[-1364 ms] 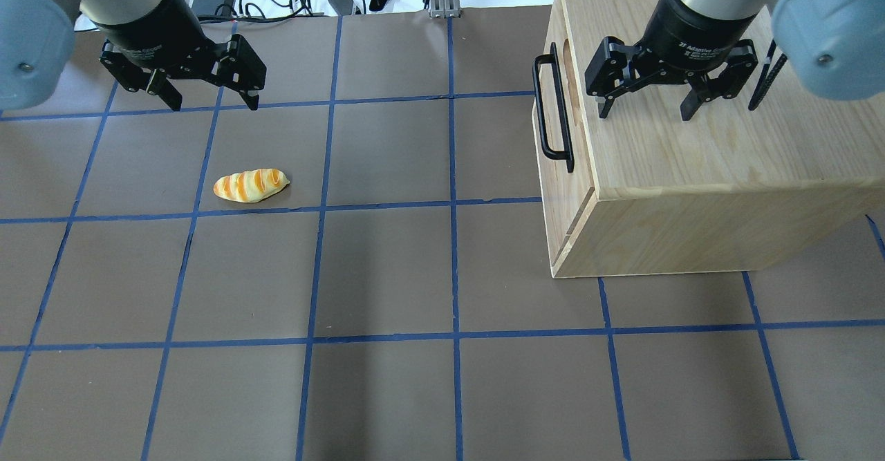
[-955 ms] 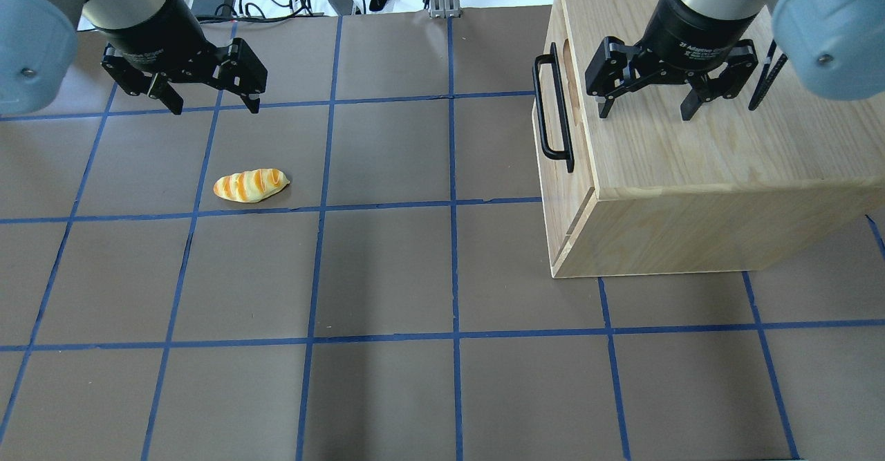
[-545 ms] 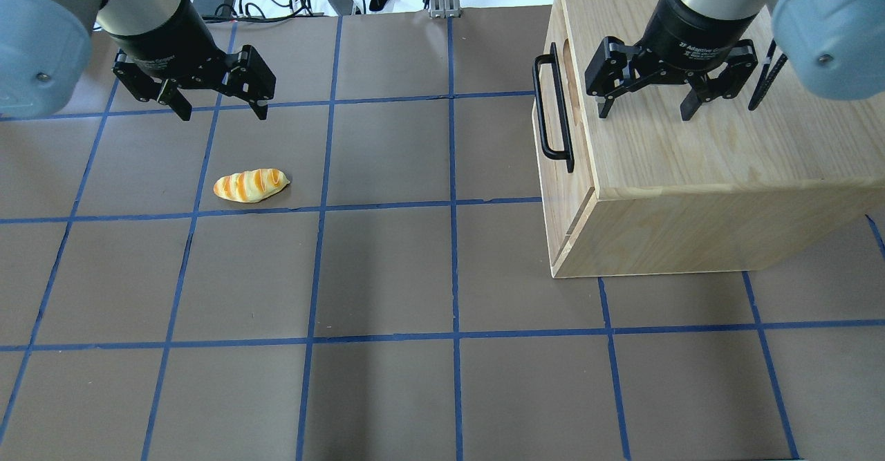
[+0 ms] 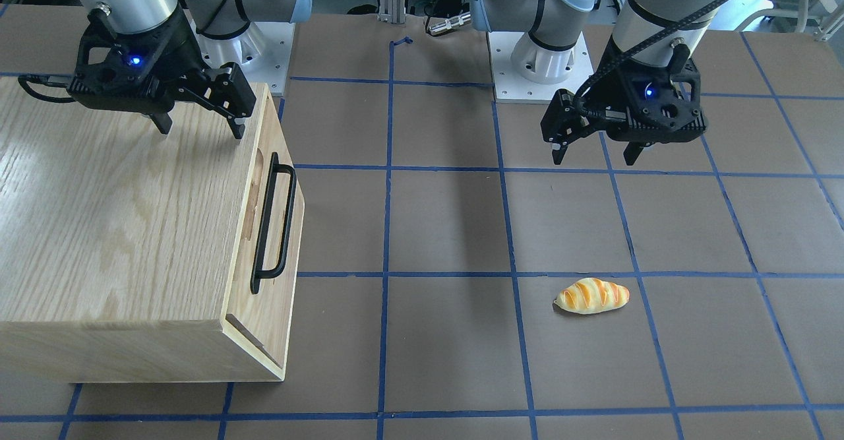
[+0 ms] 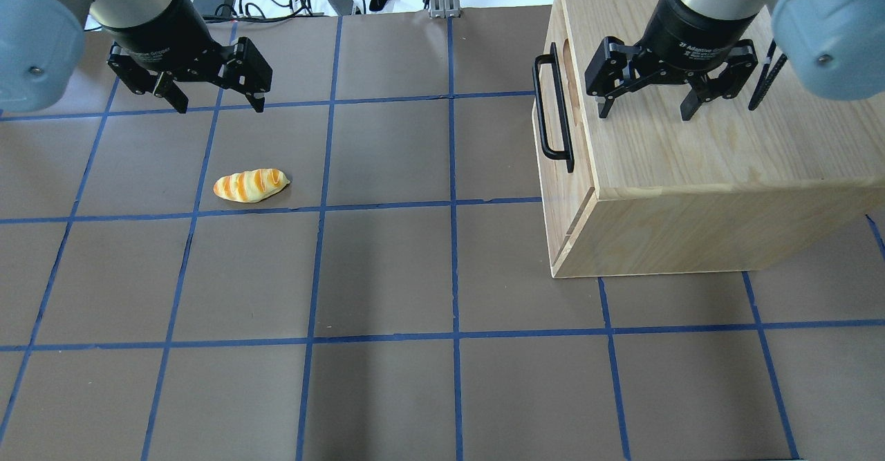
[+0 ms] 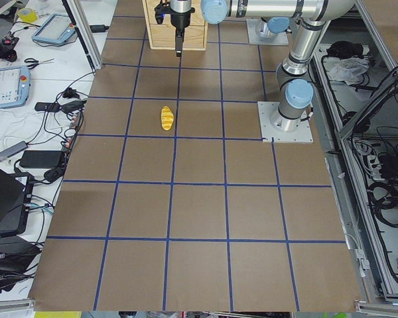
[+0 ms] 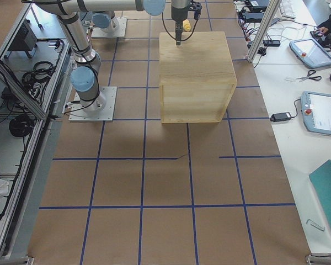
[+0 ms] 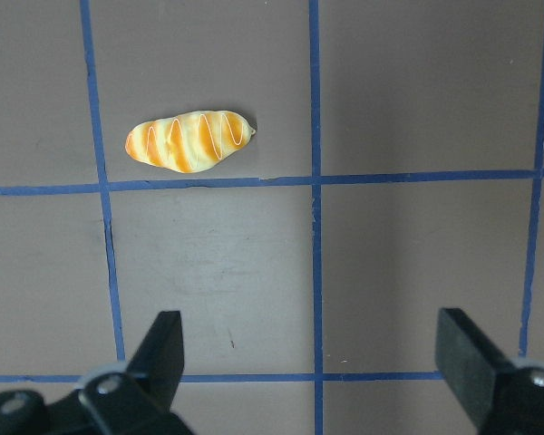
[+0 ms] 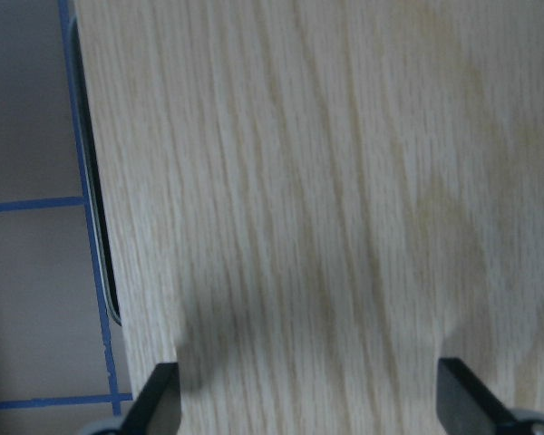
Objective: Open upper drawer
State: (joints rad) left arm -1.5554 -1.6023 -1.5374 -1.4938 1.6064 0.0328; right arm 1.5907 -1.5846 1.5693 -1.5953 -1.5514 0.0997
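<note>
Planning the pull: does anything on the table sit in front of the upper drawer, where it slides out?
Nothing visible does: the only loose item, the bread, lies well away from the upper drawer, near the left gripper.

White print on the right gripper's (image 5: 644, 112) black body reads "2F Adaptive Gripper"; the left gripper (image 5: 220, 107) bears similar print, too blurred to read

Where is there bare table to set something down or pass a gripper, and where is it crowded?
Free: the brown table's middle squares between the striped orange-yellow bread roll and the upper drawer's black bar handle, and the rows beyond both, away from the robot. Crowded: the light-wood cabinet's corner, the open right gripper over its top.
</note>
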